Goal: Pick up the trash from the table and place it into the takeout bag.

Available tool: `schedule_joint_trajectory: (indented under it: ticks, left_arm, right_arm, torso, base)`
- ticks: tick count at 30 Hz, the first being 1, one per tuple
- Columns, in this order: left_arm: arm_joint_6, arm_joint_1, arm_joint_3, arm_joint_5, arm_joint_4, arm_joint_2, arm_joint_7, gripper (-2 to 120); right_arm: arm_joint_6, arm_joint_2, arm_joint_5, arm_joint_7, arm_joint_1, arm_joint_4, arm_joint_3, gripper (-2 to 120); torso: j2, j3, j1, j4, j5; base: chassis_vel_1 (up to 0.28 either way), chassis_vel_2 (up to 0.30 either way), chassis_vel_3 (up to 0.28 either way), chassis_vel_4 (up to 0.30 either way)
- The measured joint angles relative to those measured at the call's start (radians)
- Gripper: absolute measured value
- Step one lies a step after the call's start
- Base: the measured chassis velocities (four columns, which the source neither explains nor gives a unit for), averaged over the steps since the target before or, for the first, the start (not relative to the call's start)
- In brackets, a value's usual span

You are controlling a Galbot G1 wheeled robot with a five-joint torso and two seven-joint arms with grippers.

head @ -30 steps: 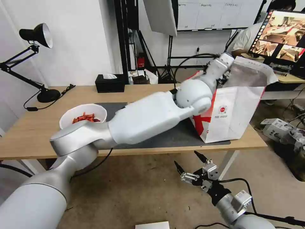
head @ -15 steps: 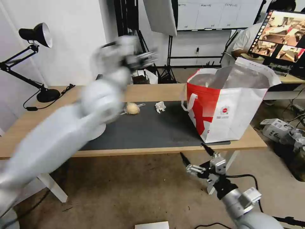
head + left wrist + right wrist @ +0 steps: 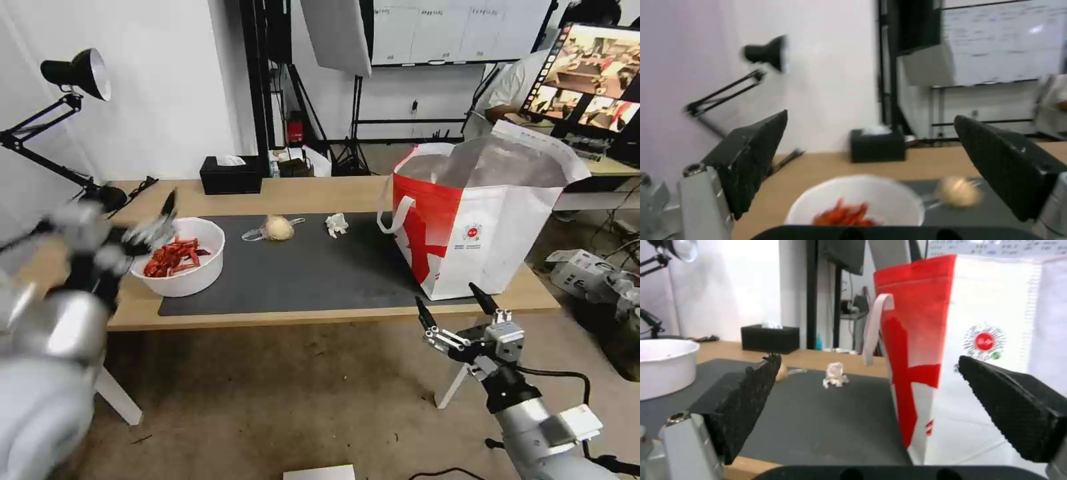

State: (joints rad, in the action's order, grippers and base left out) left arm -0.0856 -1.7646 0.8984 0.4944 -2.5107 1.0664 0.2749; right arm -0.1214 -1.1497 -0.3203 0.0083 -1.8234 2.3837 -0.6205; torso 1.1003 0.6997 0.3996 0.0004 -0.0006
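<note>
On the table [image 3: 313, 193] lies a dark mat with three pieces of trash: a white bowl of red shells [image 3: 180, 257] at its left end, a clear-wrapped yellowish lump [image 3: 279, 228] and a crumpled white tissue [image 3: 337, 225] farther back. The red-and-white takeout bag [image 3: 480, 220] stands open at the right end. My left gripper [image 3: 152, 227] hovers open at the bowl's left rim, holding nothing; the left wrist view shows the bowl [image 3: 858, 206] just ahead of it. My right gripper [image 3: 457, 313] hangs open above table height, in front of the table's front edge, facing the bag [image 3: 951, 350] and the tissue [image 3: 834, 375].
A black tissue box [image 3: 230, 175] sits at the table's back edge and a black desk lamp [image 3: 73, 73] stands at the back left. A person sits by a monitor behind the bag. Boxes and cables lie on the floor at the right.
My left arm has swung from the bag's mouth across the table to the bowl at the left. The right gripper has drifted slightly right and stays open.
</note>
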Motion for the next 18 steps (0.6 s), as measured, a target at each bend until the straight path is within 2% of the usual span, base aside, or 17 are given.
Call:
schedule_joint_trajectory:
  ticks: [1, 2, 4, 5, 6, 9, 10, 12, 15, 18]
  left_arm:
    - [0.067, -0.069, -0.004, -0.1, -0.001, 0.103, -0.049, 100]
    - [0.067, -0.069, -0.004, -0.1, -0.001, 0.103, -0.049, 100]
    - [0.142, -0.147, -0.039, -0.179, 0.0, 0.232, -0.112, 100]
    - [0.173, -0.185, -0.082, -0.211, 0.001, 0.297, -0.14, 100]
    - [0.173, -0.185, -0.082, -0.211, 0.001, 0.297, -0.14, 100]
    - [0.25, -0.25, -0.192, -0.305, 0.004, 0.389, -0.174, 100]
    - [0.25, -0.25, -0.192, -0.305, 0.004, 0.389, -0.174, 100]
    - [0.307, -0.3, -0.246, -0.349, 0.006, 0.443, -0.194, 100]
    - [0.332, -0.329, -0.293, -0.367, 0.007, 0.457, -0.193, 100]
    - [0.345, -0.353, -0.333, -0.384, 0.008, 0.439, -0.168, 100]
  right_arm:
    - [-0.003, -0.01, 0.01, 0.003, -0.013, 0.009, -0.008, 100]
    - [-0.003, -0.01, 0.01, 0.003, -0.013, 0.009, -0.008, 100]
    - [-0.006, -0.028, 0.033, 0.006, -0.035, 0.021, -0.024, 100]
    - [-0.015, -0.047, 0.052, 0.007, -0.056, 0.029, -0.039, 100]
    - [-0.015, -0.047, 0.052, 0.007, -0.056, 0.029, -0.039, 100]
    - [-0.028, -0.093, 0.094, 0.006, -0.102, 0.042, -0.051, 100]
    - [-0.028, -0.093, 0.094, 0.006, -0.102, 0.042, -0.051, 100]
    - [-0.036, -0.118, 0.117, 0.001, -0.131, 0.051, -0.051, 100]
    - [-0.039, -0.132, 0.125, -0.004, -0.146, 0.057, -0.05, 100]
    - [-0.04, -0.141, 0.128, -0.008, -0.154, 0.06, -0.047, 100]
  torso:
    - [0.0, 0.0, 0.0, 0.0, 0.0008]
    - [0.0, 0.0, 0.0, 0.0, 0.0008]
    - [0.0, 0.0, 0.0, -0.0001, 0.0009]
    - [0.0, 0.0, 0.0, -0.0002, 0.001]
    - [0.0, 0.0, 0.0, -0.0002, 0.001]
    - [0.0, 0.0, 0.0, -0.0008, 0.0009]
    - [0.0, 0.0, 0.0, -0.0008, 0.0009]
    - [0.0, 0.0, 0.0, -0.0004, 0.0008]
    - [0.0, 0.0, 0.0, -0.0006, 0.0007]
    - [0.0, 0.0, 0.0, -0.0005, 0.0007]
  base:
    - [0.0, 0.0, 0.0, 0.0]
    - [0.0, 0.0, 0.0, 0.0]
    - [0.0, 0.0, 0.0, 0.0]
    - [0.0, 0.0, 0.0, 0.0]
    - [0.0, 0.0, 0.0, 0.0]
    - [0.0, 0.0, 0.0, 0.0]
    - [0.0, 0.0, 0.0, 0.0]
    - [0.0, 0.0, 0.0, 0.0]
    - [0.0, 0.0, 0.0, 0.0]
    - [0.0, 0.0, 0.0, 0.0]
